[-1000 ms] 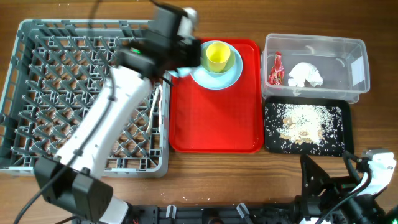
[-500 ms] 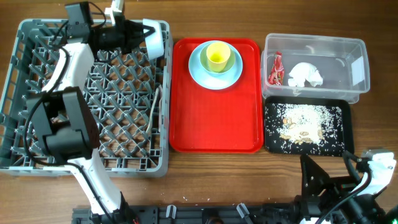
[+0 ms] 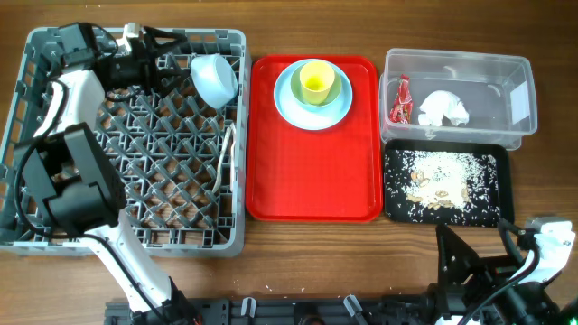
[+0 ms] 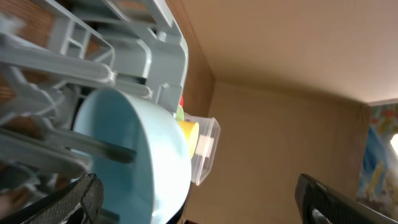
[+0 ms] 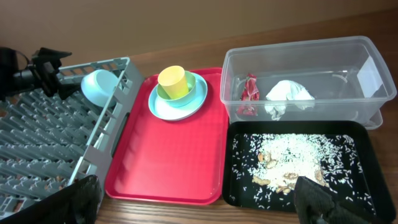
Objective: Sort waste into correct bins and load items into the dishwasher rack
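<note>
The small pale blue bowl [image 3: 214, 78] [image 4: 134, 155] lies on its side among the pegs in the far right corner of the grey dishwasher rack [image 3: 54, 194]. My left gripper [image 3: 174, 60] [image 4: 205, 202] is just left of it, open and holding nothing. The yellow cup [image 3: 318, 83] [image 5: 173, 81] stands in a green bowl on the blue plate [image 3: 291, 106] [image 5: 163, 107]. The clear bin [image 3: 506, 68] holds the red wrapper [image 3: 400, 99] and the white napkin [image 3: 443, 108]. Rice and crumbs [image 3: 441, 178] lie in the black tray [image 3: 488, 209]. My right gripper [image 5: 199, 202] hangs open by the table's near edge.
The plate and cup rest at the far end of a flat red tray [image 3: 312, 171] between the rack and the bins. A white plastic utensil [image 3: 227, 147] lies in the rack near its right wall. My right arm [image 3: 506, 271] is at the near right corner.
My left gripper carried the bowl from the red tray to the rack's far right corner, opened and let it go, then drew back left. The right arm has not moved.
</note>
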